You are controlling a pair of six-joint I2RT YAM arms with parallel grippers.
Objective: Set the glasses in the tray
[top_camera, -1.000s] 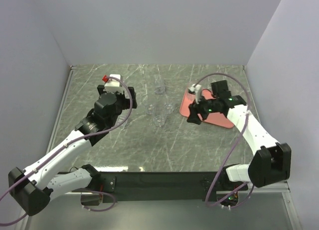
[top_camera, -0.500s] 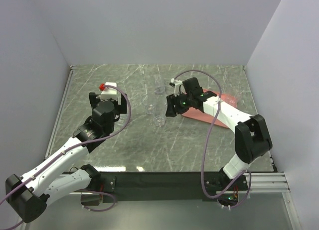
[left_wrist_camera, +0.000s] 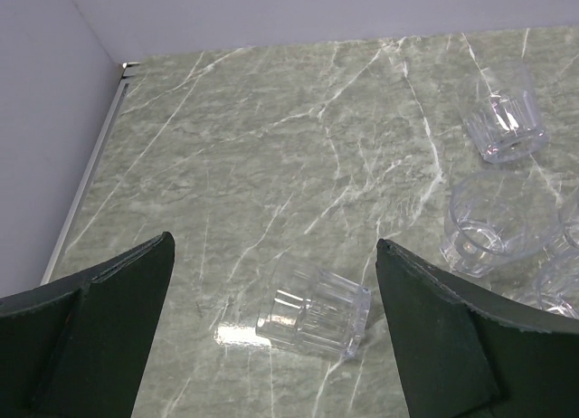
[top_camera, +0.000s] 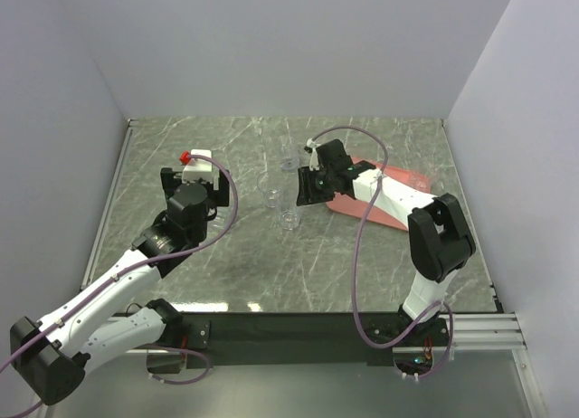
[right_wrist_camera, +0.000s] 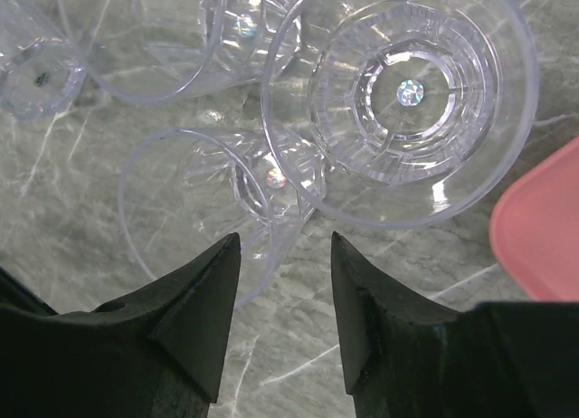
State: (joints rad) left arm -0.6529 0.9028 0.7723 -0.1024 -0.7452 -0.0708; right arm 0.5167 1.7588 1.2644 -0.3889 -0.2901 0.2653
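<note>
Several clear glasses [top_camera: 289, 217] stand clustered mid-table, left of the salmon-pink tray [top_camera: 398, 208]. My right gripper [top_camera: 301, 190] hangs at the cluster's right side. In the right wrist view its jaws [right_wrist_camera: 283, 248] are partly apart, and the thin rim of one upright glass [right_wrist_camera: 213, 210] runs between the fingertips. A larger-looking glass [right_wrist_camera: 398, 92] stands just beyond. My left gripper [top_camera: 194, 174] is wide open. In its wrist view one glass [left_wrist_camera: 312, 309] lies on its side between the spread fingers [left_wrist_camera: 434, 337], touching neither.
The tray's corner [right_wrist_camera: 543, 228] shows at the right of the right wrist view. Four more upright glasses [left_wrist_camera: 504, 119] stand right of the left gripper. A metal table edge [left_wrist_camera: 86, 201] and grey walls close the left side.
My right gripper has swung left off the tray to the cluster of glasses, and its jaws have narrowed. The left arm drew back a little to the left, then held still.
</note>
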